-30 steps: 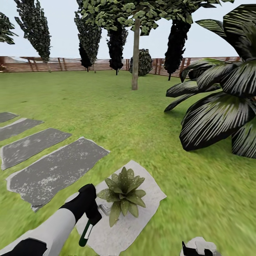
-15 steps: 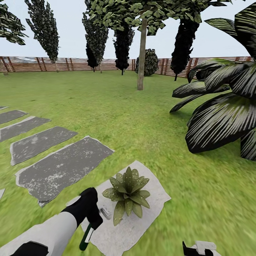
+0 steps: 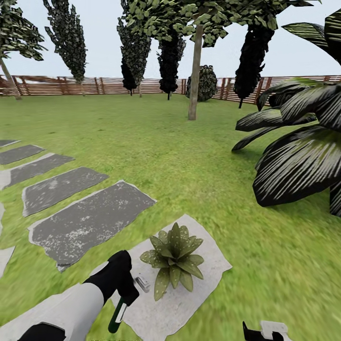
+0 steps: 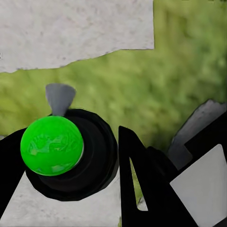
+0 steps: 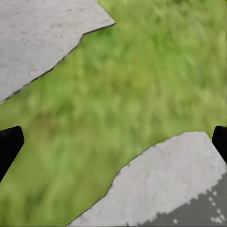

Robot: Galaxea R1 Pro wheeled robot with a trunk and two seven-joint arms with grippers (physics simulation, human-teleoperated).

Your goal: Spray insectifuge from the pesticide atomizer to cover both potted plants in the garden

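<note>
Pesticide atomizer [image 3: 117, 313]: clamped in left gripper [image 3: 124, 294], hanging below it, just beside potted plant [image 3: 174, 258]; right gripper [image 5: 113, 142]: fingers spread, empty.

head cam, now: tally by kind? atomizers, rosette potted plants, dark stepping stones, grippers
pesticide atomizer: 1, hanging from the left gripper
potted plant: 1, on a pale grey slab
dark stepping stones: 5, from the nearest through to the farthest
grippers: 2, the right gripper at the frame's bottom edge
Total: 9
</note>
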